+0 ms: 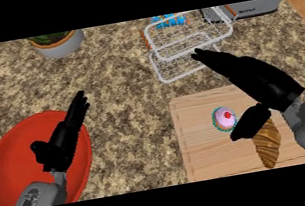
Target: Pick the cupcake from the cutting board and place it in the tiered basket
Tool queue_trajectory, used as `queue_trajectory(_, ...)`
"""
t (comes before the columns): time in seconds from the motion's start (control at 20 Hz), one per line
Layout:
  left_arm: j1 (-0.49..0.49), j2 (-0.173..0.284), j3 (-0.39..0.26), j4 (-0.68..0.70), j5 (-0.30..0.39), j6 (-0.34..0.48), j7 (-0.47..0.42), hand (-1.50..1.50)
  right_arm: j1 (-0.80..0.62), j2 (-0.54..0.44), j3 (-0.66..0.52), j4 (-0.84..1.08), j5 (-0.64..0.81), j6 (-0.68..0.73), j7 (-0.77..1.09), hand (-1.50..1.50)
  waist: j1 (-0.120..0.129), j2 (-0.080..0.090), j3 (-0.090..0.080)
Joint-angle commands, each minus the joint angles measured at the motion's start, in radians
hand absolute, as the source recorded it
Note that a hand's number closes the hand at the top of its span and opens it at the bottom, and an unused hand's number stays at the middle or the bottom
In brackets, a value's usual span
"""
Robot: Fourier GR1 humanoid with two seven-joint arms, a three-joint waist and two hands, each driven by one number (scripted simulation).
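On a speckled stone tabletop (121,75), a glossy red bowl (3,175) sits under the resting left hand (61,140), fingers straight. Beyond, the white wire tiered basket (183,44) waits for its load. At near right, a pale wooden cutting board (209,151) carries a flaky croissant (269,144) and the pink-frosted cupcake (224,117). The right hand (257,82) hangs above them, fingers extended and thumb spread beside the cupcake, apparently poised to grasp.
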Motion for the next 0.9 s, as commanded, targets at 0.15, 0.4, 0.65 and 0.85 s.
queue_trajectory(0.15,-0.005,-0.019,-0.002,0.009,-0.011,0.001,-0.006,0.00,-0.138,-0.113,0.094,-0.184,-0.027,0.346,0.357,-1.50,0.012,0.007,0.002)
queue_trajectory(0.4,0.063,-0.032,0.000,0.008,-0.036,-0.030,-0.075,0.00,-0.062,-0.056,0.067,-0.324,-0.080,0.412,0.551,-1.50,0.019,0.015,0.006)
queue_trajectory(0.65,-0.045,-0.010,0.068,0.051,-0.011,-0.087,0.006,0.00,-0.103,0.074,0.098,-0.312,-0.052,0.430,0.706,-1.50,0.023,0.017,0.006)
queue_trajectory(0.85,0.064,-0.042,0.027,-0.044,-0.054,-0.033,-0.011,0.00,-0.011,0.026,0.092,-0.355,0.113,0.363,0.650,-1.50,0.026,0.014,0.007)
